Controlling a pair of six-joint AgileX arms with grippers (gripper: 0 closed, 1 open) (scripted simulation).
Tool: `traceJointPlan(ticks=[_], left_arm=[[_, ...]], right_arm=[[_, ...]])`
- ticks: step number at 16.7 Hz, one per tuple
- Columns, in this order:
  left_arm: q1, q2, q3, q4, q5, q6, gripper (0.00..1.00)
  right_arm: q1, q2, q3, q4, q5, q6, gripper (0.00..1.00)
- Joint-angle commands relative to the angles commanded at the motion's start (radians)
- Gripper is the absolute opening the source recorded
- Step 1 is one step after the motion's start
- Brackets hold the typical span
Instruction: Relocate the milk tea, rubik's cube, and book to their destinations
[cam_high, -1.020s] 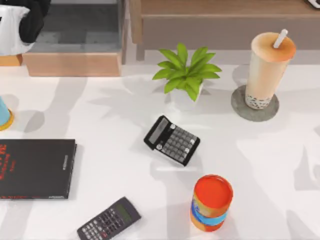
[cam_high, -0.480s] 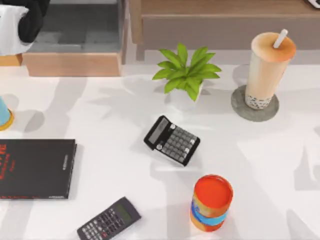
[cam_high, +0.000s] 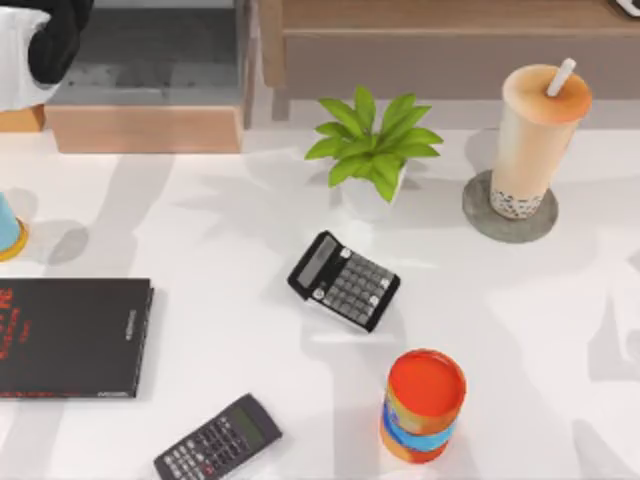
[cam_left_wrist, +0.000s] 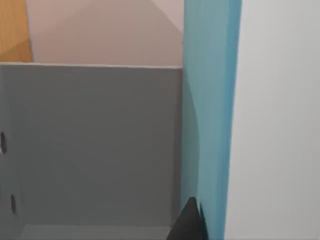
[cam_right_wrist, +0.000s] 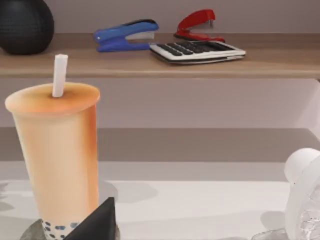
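Left gripper (cam_high: 45, 45) at the far left corner; whether it grips the teal surface (cam_left_wrist: 210, 115) beside its fingertip cannot be told.
Near left lies the flat matte black book (cam_high: 70, 337); far right, the milk tea (cam_high: 535, 135) stands upright on the round stony coaster (cam_high: 480, 215). Smooth, top-heavy, probably squashable: grasp mid-wall.
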Motion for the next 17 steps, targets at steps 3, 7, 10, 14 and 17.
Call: traceJointPlan(ticks=[3,7,10,14,17], left_arm=[[-0.01,-0.025,-0.01,0.004,-0.015,0.028,0.0],[-0.042,-0.152,-0.097,0.014,-0.063,0.187,0.0],[-0.061,-0.291,-0.234,0.017,-0.082,0.38,0.0],[-0.074,-0.501,-0.506,0.009,-0.068,0.696,0.0],[-0.075,-0.644,-0.77,-0.011,-0.019,0.946,0.0]], right_arm=[[0.0,0.0,0.0,0.0,0.0,0.0,1.0],[0.0,0.0,0.0,0.0,0.0,0.0,1.0],[0.0,0.0,0.0,0.0,0.0,0.0,1.0],[0.0,0.0,0.0,0.0,0.0,0.0,1.0],[0.0,0.0,0.0,0.0,0.0,0.0,1.0]])
